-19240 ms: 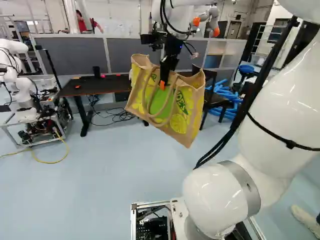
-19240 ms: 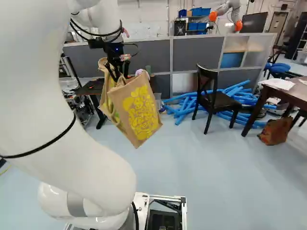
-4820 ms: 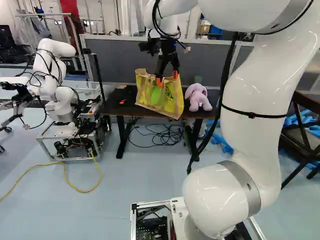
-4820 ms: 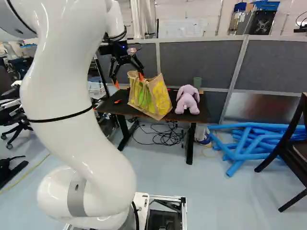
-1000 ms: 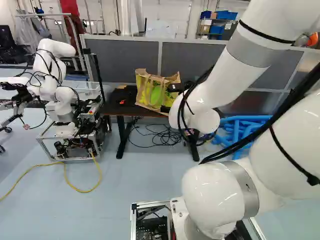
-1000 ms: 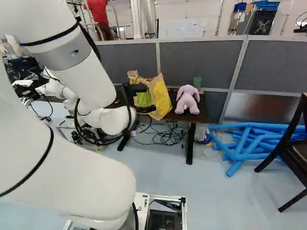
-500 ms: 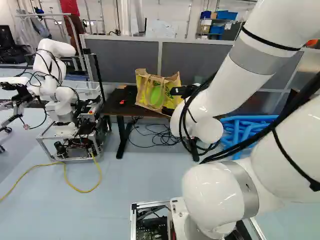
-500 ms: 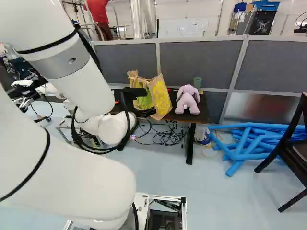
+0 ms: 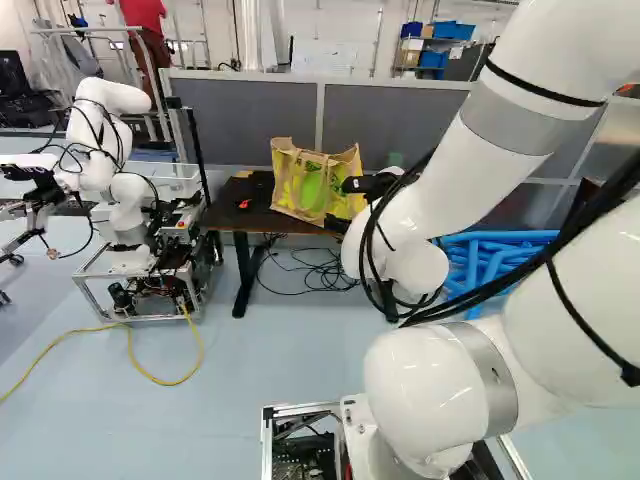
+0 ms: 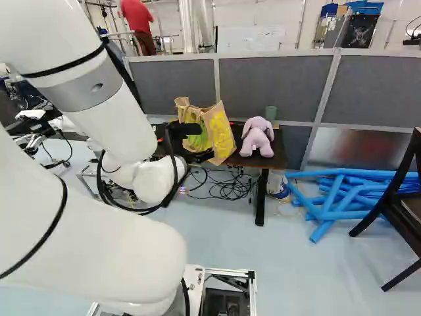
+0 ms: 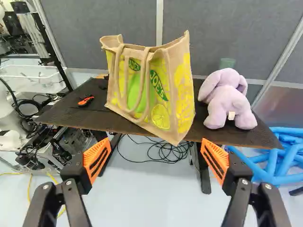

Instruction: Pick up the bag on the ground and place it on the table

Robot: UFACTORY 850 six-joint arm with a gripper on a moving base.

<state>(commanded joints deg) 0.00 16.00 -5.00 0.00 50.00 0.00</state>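
Note:
The black gripper point(image 9: 366, 184) shows partly at the end of my lowered arm in the left base view. In the wrist view the gripper point(image 11: 150, 158) stands open, its orange pads wide apart with nothing between them. The tan, yellow and green bag point(image 11: 147, 87) stands on the dark table point(image 11: 75, 111), ahead of the fingers and apart from them. One lower corner of it reaches past the table's front edge, and its handles hang down its near side. My arm and gripper partly cover the bag point(image 10: 220, 131) in the right base view.
A lilac plush toy point(image 10: 257, 137) sits beside the bag, and a small red-orange item point(image 11: 85, 100) lies across from it. Grey partitions point(image 10: 276, 85) rise behind. Blue tubes point(image 10: 335, 191) and a dark chair point(image 10: 401, 204) stand aside. Another robot point(image 9: 120, 190) is at the left base view's left.
Since the earliest frames the base has moved, and the bag, then hanging from the gripper, stands released on the table. The arm has since lowered and drawn back from it, barely shifting lately.

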